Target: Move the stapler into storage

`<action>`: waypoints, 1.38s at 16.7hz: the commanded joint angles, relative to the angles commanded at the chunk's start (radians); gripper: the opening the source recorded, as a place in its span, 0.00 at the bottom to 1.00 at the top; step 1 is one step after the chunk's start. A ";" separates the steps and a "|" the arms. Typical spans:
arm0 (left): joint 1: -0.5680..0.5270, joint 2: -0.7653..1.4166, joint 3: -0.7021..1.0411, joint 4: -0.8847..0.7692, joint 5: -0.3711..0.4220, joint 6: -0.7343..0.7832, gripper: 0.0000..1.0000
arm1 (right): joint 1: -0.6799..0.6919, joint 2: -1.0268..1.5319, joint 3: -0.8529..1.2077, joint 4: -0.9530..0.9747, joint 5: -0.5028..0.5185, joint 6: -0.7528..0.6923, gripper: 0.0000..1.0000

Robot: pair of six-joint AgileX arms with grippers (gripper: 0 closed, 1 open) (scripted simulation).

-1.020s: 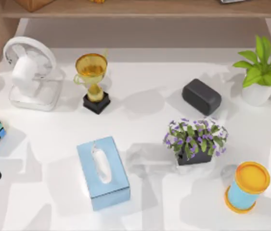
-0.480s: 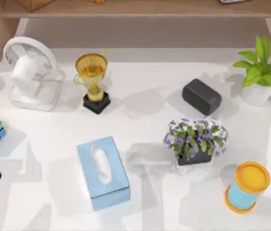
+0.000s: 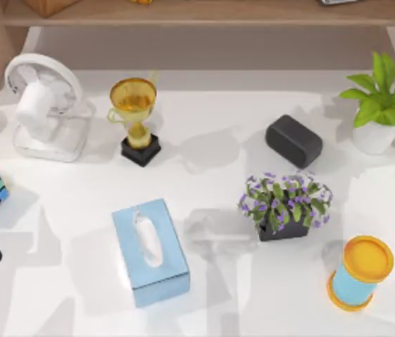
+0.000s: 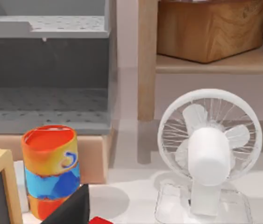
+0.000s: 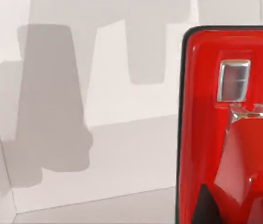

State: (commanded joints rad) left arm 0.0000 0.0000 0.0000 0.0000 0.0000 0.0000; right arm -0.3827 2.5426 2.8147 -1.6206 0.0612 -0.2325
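Top view, from left: the blue tissue box holds a white tissue, and the yellow-lidded blue cup stands closed on the counter. The red stapler is up off the counter at the right gripper, close under the right wrist camera; how the claws stand, I cannot tell.

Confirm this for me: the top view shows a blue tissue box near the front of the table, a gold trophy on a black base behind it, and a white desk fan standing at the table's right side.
One detail is wrong. The white desk fan stands at the table's left side, not its right, as the top view shows. The rest holds: the blue tissue box lies near the front of the table, and the gold trophy on its black base stands behind it.
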 joint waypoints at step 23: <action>0.000 0.000 0.000 0.000 0.000 0.000 1.00 | 0.000 -0.077 -0.080 0.014 -0.024 0.017 0.00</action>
State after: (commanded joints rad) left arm 0.0000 0.0000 0.0000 0.0000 0.0000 0.0000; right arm -0.3831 2.4652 2.7346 -1.6063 0.0369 -0.2152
